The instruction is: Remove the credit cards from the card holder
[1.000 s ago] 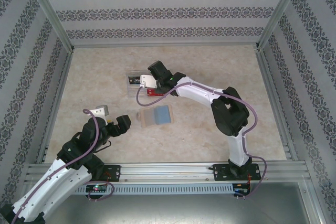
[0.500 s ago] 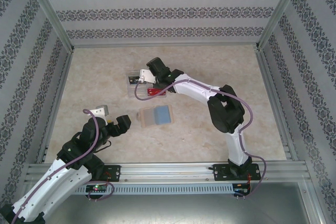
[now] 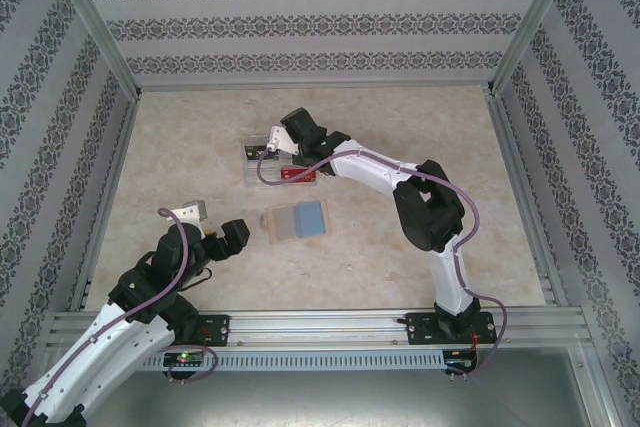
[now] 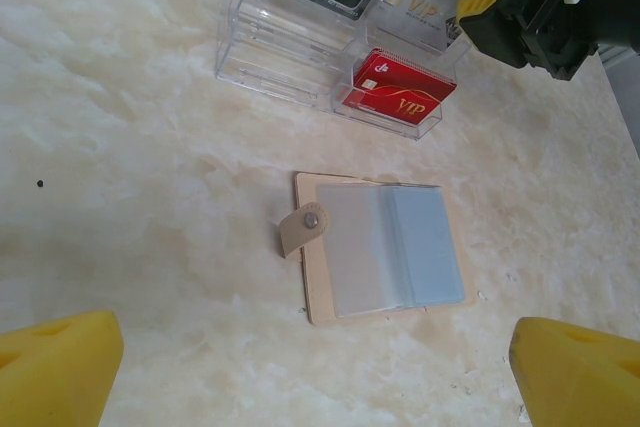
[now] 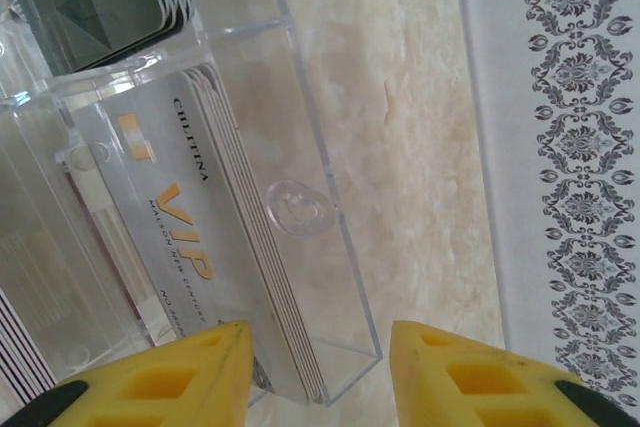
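open card holder [image 3: 296,221] flat, long axis left-right (snap tab [image 4: 303,227] leftward)

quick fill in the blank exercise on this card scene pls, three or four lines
1. The card holder lies ___ on the table.
2. The credit cards sit ___ the holder.
3. In the clear tray, the tray cards nearest the holder are ___.
4. The right gripper hovers at the tray's ___ card stack.
Missing words: open; outside; red; silver.

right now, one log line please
left gripper open, near card holder | right gripper open over silver VIP cards in clear tray | credit cards outside holder
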Tool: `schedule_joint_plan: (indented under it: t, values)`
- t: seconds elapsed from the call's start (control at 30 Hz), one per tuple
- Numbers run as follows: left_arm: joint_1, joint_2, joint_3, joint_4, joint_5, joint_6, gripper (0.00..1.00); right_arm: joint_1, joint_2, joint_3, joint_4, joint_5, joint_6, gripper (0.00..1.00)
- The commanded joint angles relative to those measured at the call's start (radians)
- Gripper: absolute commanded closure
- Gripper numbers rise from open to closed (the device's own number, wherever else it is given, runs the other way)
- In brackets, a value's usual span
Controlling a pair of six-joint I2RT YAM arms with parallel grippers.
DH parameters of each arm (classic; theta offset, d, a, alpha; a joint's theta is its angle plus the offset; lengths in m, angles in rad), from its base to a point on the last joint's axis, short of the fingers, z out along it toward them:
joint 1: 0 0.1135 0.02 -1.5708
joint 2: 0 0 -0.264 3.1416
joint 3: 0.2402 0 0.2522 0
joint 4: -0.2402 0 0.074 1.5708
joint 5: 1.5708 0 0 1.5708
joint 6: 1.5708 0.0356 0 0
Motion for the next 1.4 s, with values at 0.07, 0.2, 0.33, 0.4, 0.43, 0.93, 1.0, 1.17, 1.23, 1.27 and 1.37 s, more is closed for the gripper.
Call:
schedule_joint_plan:
  t: [0.07,0.2,0.33,0.4,0.43,0.93,1.0,1.17,1.23,1.27,1.37]
  values:
    - [-0.008,0.002,-0.007,-0.013,0.002,-0.004,0.0,-0.007,-0.087,-0.028,0.008,-0.015,0.092,0.55]
    - [-0.008,0.032,-0.007,0.002,0.011,0.003,0.0,-0.005,-0.192,-0.09,0.029,-0.052,0.196,0.47]
    - [-0.008,0.078,0.008,0.017,0.013,0.003,0.0,-0.012,-0.354,-0.183,0.045,-0.127,0.375,0.44]
    - [-0.008,0.087,0.012,0.03,0.008,0.001,0.0,-0.021,-0.447,-0.254,0.067,-0.165,0.478,0.43]
    - [-0.008,0.088,0.015,0.034,0.006,0.002,0.0,-0.028,-0.501,-0.299,0.084,-0.188,0.536,0.41]
    - [-0.008,0.43,0.194,0.087,-0.195,0.03,0.0,-0.181,-1.171,-0.971,0.278,-0.131,0.908,0.02]
    - [-0.008,0.506,0.244,0.093,-0.253,0.051,0.01,-0.185,-1.206,-1.029,0.311,-0.064,0.898,0.02]
    - [0.01,0.689,0.336,0.13,-0.494,0.211,0.0,-0.236,-1.224,-1.154,0.422,0.022,0.885,0.02]
    - [0.059,0.736,0.337,0.196,-0.536,0.288,0.01,-0.261,-1.203,-1.189,0.471,0.05,0.867,0.02]
    - [0.093,0.755,0.334,0.235,-0.53,0.321,0.01,-0.278,-1.182,-1.21,0.503,0.05,0.843,0.02]
    - [0.192,0.801,0.315,0.352,-0.477,0.403,0.0,-0.331,-1.079,-1.216,0.542,0.07,0.839,0.02]
